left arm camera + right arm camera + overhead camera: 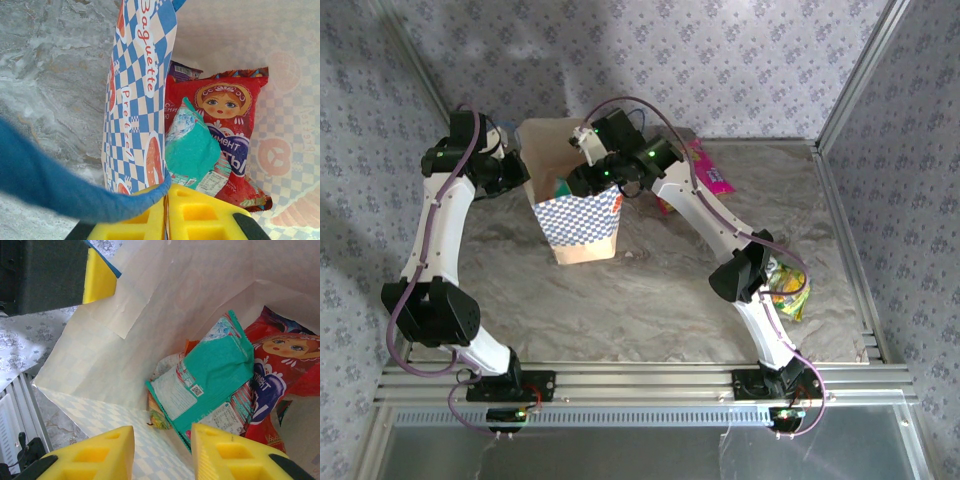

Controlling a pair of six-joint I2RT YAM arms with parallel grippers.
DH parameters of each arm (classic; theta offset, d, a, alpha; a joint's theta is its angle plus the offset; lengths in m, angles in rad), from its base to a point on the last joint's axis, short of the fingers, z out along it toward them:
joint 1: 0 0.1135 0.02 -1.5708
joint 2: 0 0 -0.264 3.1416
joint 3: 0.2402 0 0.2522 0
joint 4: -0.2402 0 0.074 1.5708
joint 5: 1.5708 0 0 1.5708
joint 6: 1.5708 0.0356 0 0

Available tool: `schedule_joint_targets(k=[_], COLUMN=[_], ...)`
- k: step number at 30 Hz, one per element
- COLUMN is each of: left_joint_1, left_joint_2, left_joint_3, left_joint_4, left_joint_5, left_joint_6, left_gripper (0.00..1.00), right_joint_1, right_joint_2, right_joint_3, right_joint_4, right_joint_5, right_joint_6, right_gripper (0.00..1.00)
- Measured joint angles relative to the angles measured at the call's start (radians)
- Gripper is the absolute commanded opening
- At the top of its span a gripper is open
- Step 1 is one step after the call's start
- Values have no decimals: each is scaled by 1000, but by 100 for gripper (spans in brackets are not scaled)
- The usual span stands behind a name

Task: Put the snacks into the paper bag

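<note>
Yellow-padded left gripper [166,200]: closed tight on the top edge of the paper bag [140,100], with the edge pinched between its two pads. In the overhead view it sits at the bag's left rim [517,165].
Blue cord handle [60,185]: loops out from the pinched edge, hanging loose across the left of the left wrist view.
Paper bag, position: stands upright on the grey marbled table [650,300], left of centre and toward the far side. Its blue-and-white checked front wall [582,222] faces the arm bases and its mouth is open upward.
Snacks in the bag: a large red packet [225,115] printed with a doll's face lies at the bottom. A teal packet [192,150] rests across it. A second teal-and-white packet [227,417] shows from under the first. The end of a purple packet [182,72] pokes out behind the red one. A sliver of orange [192,346] is too hidden to make out.
Right gripper [162,450]: hangs over the bag's mouth with its yellow fingers spread apart and nothing between them; the teal packet lies below it.
Magenta packet [710,170]: flat on the table just right of the bag, partly behind the right arm.
Green-yellow packet [788,290]: on the table at the far right, beside the right arm's elbow, well apart from the bag.
</note>
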Motion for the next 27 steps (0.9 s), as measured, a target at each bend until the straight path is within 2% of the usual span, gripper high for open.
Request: schedule_joint_targets(k=[8,27], left_joint_1=[0,0], left_joint_2=[0,0], left_joint_3=[-1,-1], left_joint_4=[2,2], left_joint_5=[0,3], left_joint_6=[0,-1], left_gripper=[10,11], right_joint_1=[0,1], right_joint_2=[-3,-109], right_joint_3=[-1,-69], right_joint_4=[-6,12], right_joint_5=[20,47], right_joint_6=[-3,-15], right_gripper=[31,31])
